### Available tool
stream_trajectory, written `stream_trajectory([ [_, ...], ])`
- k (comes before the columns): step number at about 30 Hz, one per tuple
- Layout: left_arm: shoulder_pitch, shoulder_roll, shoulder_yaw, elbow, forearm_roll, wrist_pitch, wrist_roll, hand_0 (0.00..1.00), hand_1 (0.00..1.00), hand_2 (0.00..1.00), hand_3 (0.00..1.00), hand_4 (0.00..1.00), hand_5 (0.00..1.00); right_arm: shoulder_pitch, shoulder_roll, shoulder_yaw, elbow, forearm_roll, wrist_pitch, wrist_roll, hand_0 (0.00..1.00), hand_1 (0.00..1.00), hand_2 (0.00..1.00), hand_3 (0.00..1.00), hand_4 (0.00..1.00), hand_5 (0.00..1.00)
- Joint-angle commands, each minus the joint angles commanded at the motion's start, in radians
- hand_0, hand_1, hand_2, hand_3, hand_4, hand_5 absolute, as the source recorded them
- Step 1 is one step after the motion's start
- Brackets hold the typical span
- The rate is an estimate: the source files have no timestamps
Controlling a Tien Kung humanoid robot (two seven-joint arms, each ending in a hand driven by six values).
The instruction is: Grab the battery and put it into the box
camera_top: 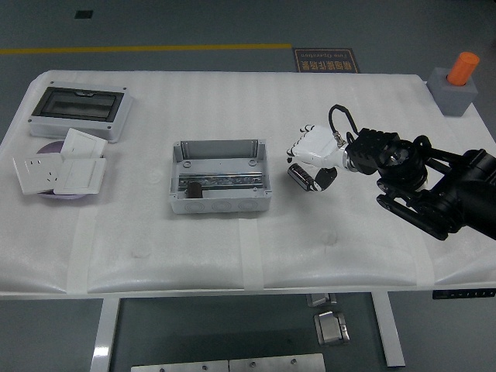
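Note:
The battery (300, 177), a short dark cylinder, lies on the white table just right of the grey open box (219, 146). Inside the box are a metal rail and another dark cylinder (194, 191). My right hand (311, 161), white on a black arm, hovers right over the battery. Its fingers (298, 146) are spread above the battery's far side and the thumb (326, 177) sits low at its right. The battery rests on the table and is not lifted. My left arm is out of view.
A grey enclosure with a clear lid (77, 111) stands at the back left. In front of it white wall sockets (62, 169) lie on a purple disc. A grey block with an orange cylinder (457, 81) is at the back right corner.

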Motion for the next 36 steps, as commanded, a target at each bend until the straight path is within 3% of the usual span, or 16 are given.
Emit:
stream_trajectory([
  [36, -0.01, 0.002, 0.057, 0.0, -0.045, 0.006, -0.024, 0.614, 0.654, 0.44, 0.508, 0.441, 0.486, -0.029, 0.014, -0.001, -0.027, 0.034, -0.014, -0.012, 0.967, 0.75, 0.762, 0.79, 0.767, 0.254],
])
